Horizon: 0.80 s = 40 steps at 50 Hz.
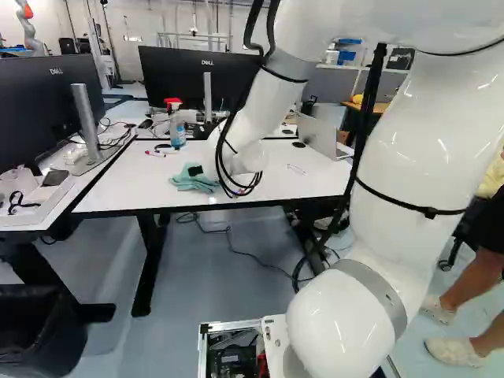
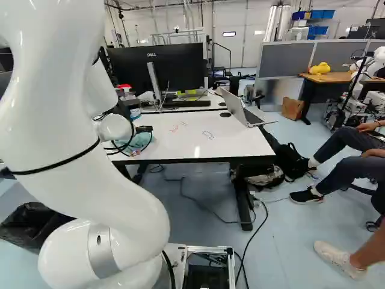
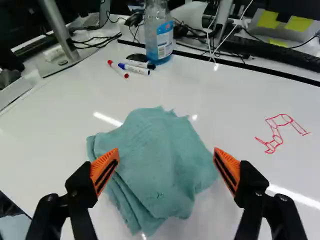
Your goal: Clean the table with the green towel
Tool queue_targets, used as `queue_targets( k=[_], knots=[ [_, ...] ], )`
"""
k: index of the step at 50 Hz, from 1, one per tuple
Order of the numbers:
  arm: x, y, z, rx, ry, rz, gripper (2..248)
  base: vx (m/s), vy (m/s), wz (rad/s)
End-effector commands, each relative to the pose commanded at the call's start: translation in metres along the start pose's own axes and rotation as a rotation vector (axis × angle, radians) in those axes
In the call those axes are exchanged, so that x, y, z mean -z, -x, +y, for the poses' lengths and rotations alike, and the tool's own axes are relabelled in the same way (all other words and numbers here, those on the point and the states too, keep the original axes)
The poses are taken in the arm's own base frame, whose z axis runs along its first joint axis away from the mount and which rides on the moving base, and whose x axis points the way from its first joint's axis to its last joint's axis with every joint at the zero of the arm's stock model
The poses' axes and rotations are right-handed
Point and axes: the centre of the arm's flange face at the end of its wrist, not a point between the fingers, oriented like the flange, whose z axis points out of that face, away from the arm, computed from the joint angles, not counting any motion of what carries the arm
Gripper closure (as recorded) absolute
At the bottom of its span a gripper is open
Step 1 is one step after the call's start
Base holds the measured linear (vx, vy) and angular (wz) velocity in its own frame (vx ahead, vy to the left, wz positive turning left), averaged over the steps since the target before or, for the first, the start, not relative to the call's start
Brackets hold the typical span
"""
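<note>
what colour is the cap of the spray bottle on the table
The spray bottle's cap is red with some white, best seen in the left base view.

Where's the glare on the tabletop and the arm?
Wrist view: one bright streak on the tabletop meets the green towel, another lies on the red drawing's side. Left base view: small highlights on the arm. Right base view: highlights there too.
</note>
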Motion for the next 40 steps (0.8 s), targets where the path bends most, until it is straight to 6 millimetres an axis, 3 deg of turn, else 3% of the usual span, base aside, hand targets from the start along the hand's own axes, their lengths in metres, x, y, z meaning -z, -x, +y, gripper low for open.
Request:
queue_targets(
  k=[19,40],
  knots=[
    [-0.019,-0.004,-0.013,0.017,-0.022,-0.092,3,0.000,0.000,0.000],
    [-0.020,-0.004,-0.014,0.018,-0.023,-0.097,3,0.000,0.000,0.000]
  ],
)
